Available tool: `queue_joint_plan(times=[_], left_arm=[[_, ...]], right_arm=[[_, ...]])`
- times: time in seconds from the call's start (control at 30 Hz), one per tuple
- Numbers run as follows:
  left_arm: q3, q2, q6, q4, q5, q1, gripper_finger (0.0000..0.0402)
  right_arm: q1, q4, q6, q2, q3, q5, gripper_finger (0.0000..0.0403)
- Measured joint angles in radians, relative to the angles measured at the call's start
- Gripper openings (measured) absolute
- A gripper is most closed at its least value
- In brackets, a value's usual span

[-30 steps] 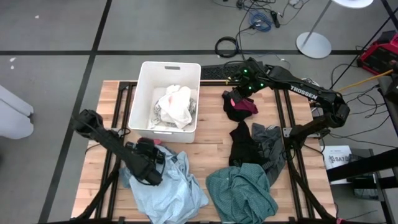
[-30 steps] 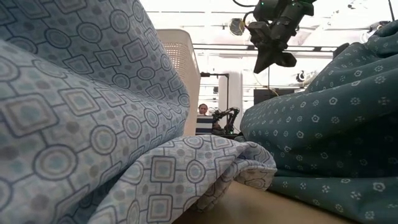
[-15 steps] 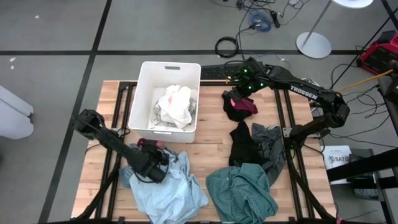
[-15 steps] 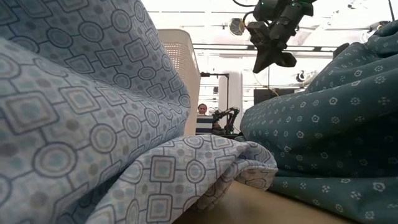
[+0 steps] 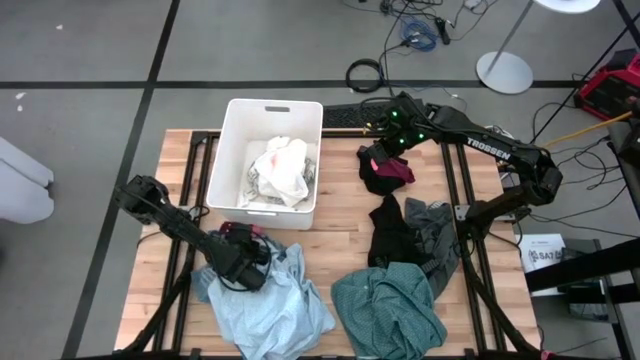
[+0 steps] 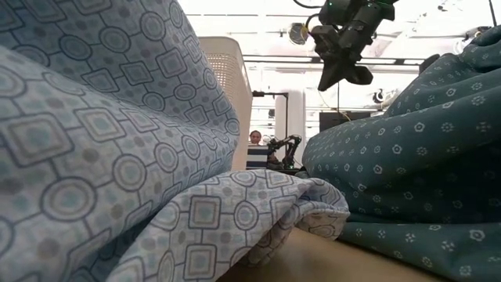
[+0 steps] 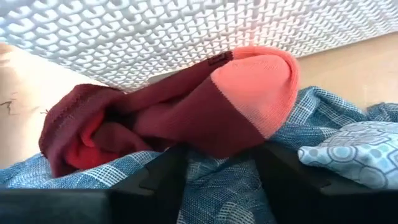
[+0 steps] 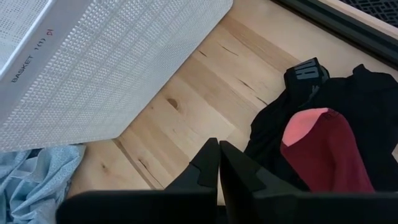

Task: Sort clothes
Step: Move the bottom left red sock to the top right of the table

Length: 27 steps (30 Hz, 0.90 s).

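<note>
A dark red sock with a coral toe (image 7: 205, 106) lies on the light blue garment (image 5: 268, 305) against the near wall of the white bin (image 5: 226, 150); it also shows in the high view (image 5: 243, 231). My left gripper (image 7: 221, 163) is open, its fingers on either side of the blue cloth just short of the sock. My right gripper (image 8: 217, 152) is shut and empty, hovering above a black and magenta garment (image 5: 386, 175). A teal garment (image 5: 390, 310) and a black and dark grey pile (image 5: 405, 235) lie on the table's near right. My left gripper's open fingers (image 7: 165, 177) come low from the table's left side and reach the near side of the sock. I cannot tell whether they touch the sock or the light blue cloth under them.
The bin holds white-grey clothes (image 5: 282, 172). Bare wood (image 5: 340, 215) lies between the bin and the black pile. In the low view the blue garment (image 6: 102, 141) and the teal garment (image 6: 407, 157) fill the foreground. A person (image 6: 255, 139) sits far behind the table.
My left gripper has moved down toward the table, closer to the red sock, and the light blue cloth has shifted slightly with it. My right arm has kept still.
</note>
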Motion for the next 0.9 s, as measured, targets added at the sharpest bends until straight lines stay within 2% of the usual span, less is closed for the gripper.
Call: queue_joint_plan(times=[0.17,0.27,0.4,0.53,0.6,0.67,0.73,0.83,0.9], left_arm=[[-0.001,0.0,0.002,-0.009,-0.077,-0.012,0.0245],[-0.022,0.0,0.006,0.005,-0.134,-0.011,0.0258],[-0.082,0.0,0.036,0.088,-0.073,-0.002,0.026],[-0.124,-0.002,0.043,0.161,-0.063,-0.003,0.0255],[-0.113,-0.001,0.046,0.157,-0.061,-0.002,0.0236],[-0.089,-0.003,0.05,0.143,-0.057,0.0,0.0199],[-0.053,-0.011,0.057,0.124,-0.052,-0.005,0.0145],[0.002,-0.041,0.056,0.054,-0.067,-0.021,0.0044],[0.025,-0.069,0.051,-0.016,-0.1,-0.04,0.0014]], right_arm=[[0.0,0.0,0.001,0.0,0.0,0.0,0.0],[0.0,0.0,0.013,0.0,0.0,0.0,0.0],[0.0,-0.001,0.015,0.0,0.0,0.0,0.0],[0.003,-0.004,0.019,0.0,0.0,0.0,0.0],[0.003,-0.01,0.019,0.0,0.0,0.0,0.0],[0.003,-0.014,0.018,0.0,0.0,0.0,0.0],[0.003,-0.017,0.015,0.0,0.0,0.0,0.0],[0.003,-0.016,0.012,0.0,0.0,0.0,0.0],[0.003,-0.017,0.01,0.0,0.0,0.0,0.0]])
